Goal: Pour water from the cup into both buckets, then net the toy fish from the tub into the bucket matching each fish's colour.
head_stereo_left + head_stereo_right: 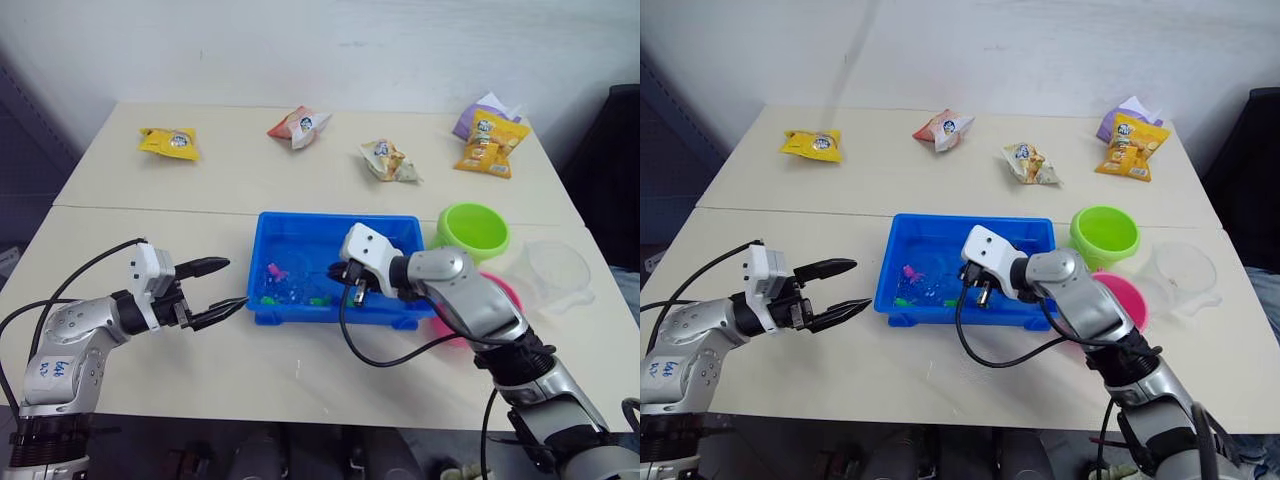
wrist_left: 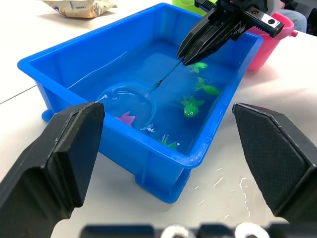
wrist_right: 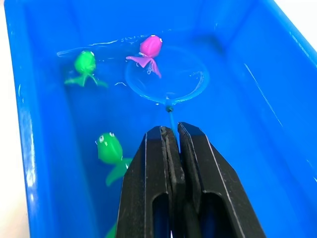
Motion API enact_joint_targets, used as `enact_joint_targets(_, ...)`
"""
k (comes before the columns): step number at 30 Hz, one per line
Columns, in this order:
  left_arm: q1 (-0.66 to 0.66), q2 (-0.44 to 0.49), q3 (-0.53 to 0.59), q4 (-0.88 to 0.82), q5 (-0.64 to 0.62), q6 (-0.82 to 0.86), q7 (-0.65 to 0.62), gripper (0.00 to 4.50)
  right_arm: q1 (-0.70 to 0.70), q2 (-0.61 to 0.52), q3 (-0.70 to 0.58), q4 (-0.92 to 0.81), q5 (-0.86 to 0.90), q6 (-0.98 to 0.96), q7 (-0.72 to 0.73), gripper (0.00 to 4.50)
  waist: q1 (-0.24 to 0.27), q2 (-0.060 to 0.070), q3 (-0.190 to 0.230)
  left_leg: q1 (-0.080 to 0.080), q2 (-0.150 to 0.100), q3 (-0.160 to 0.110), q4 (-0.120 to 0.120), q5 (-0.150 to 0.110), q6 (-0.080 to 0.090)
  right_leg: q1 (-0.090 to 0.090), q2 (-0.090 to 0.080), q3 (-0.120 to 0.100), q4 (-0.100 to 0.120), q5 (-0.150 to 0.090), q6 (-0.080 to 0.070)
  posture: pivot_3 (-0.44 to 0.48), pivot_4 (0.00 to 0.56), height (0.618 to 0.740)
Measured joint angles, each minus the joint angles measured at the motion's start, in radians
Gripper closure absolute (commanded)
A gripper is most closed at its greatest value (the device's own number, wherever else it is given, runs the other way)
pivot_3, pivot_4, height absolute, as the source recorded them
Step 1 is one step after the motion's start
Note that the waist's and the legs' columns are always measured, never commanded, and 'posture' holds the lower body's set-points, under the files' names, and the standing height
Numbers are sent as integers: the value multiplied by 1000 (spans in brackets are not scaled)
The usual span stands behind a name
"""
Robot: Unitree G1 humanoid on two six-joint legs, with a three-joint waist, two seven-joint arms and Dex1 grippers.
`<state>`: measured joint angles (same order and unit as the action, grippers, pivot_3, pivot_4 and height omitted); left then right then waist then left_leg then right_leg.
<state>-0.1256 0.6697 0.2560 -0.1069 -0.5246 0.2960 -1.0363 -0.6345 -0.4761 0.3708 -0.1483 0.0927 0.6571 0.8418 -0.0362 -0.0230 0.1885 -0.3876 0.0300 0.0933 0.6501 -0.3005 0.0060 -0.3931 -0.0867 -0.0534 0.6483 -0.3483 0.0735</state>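
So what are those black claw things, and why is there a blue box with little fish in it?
The claws are a robot's two hands, called grippers. Two pictures come from cameras in its head, looking down at a table. The other two come from cameras on its wrists, looking along the fingers.

The blue box is a tub of water with toy fish, like this pink fish and this green fish. The right gripper is shut on the thin handle of a small net, dipping its hoop by the pink fish. The left gripper waits open beside the tub.

Nearby stand a green bucket, a pink bucket and a clear cup. Snack packets lie farther back.
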Motion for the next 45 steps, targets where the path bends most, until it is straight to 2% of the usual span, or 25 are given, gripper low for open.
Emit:
enact_joint_targets(8, -5, 3, 1, 7, 0, -3, -4, 39, 38, -63, -76, -67, 53, -6, 32, 4500, 3, 0, 0, 0, 0, 0, 0, 0, 0, 0, 0, 0, 0, 0, 0, 0, 150, 738)
enact_joint_targets(12, -19, 4, 1, 13, -2, -8, -17, 39, 87, -91, -120, -107, 89, -32, 56, 4500, 6, 0, 0, 0, 0, 0, 0, 0, 0, 0, 0, 0, 0, 0, 0, 0, 150, 738)
enact_joint_targets(16, -40, 11, -1, 33, -11, -11, -54, 39, 177, -146, -218, -187, 147, -39, 71, 4500, 9, 0, 0, 0, 0, 0, 0, 0, 0, 1, 0, -1, -1, 0, 0, 0, 150, 738)
enact_joint_targets(21, -111, 21, -18, 41, -44, 20, -107, 39, 322, -159, -407, -315, 291, 17, 55, 4500, 11, 0, 0, 0, 0, -1, 0, 0, 0, 2, 0, -1, -1, 0, 0, 0, 150, 738)
enact_joint_targets(26, -181, -4, -106, 42, -59, 42, -159, 39, 557, -197, -645, -485, 400, 33, 36, 4500, 13, 0, 0, 0, 0, -1, 0, 0, 0, 2, 1, -1, -1, 0, 0, 0, 150, 738)
enact_joint_targets(35, -311, -49, -198, 89, -62, 41, -239, 39, 832, -171, -939, -605, 488, -18, -12, 4500, 13, 0, 0, 2, 0, 0, 1, 1, -1, 3, 5, 2, 1, 0, 1, 0, 150, 738)
enact_joint_targets(37, -343, -73, -220, 116, -61, 41, -256, 39, 901, -143, -1009, -631, 501, -42, -16, 4500, 15, 0, 0, 2, 0, 0, 2, 2, -1, 3, 5, 2, 1, 0, 1, 0, 150, 738)
enact_joint_targets(40, -383, -103, -262, 162, -57, 38, -286, 39, 1080, -76, -1137, -657, 497, -141, 6, 4500, 20, 0, 0, 2, 0, 0, 2, 2, -1, 3, 6, 3, 1, 0, 1, 0, 150, 738)
enact_joint_targets(45, -423, -116, -278, 199, -45, 31, -301, 39, 1225, -8, -1207, -648, 460, -277, 23, 4500, 19, 0, -1, 3, 1, 1, 3, 2, -1, 3, 6, 5, 4, 0, 1, 0, 150, 738)
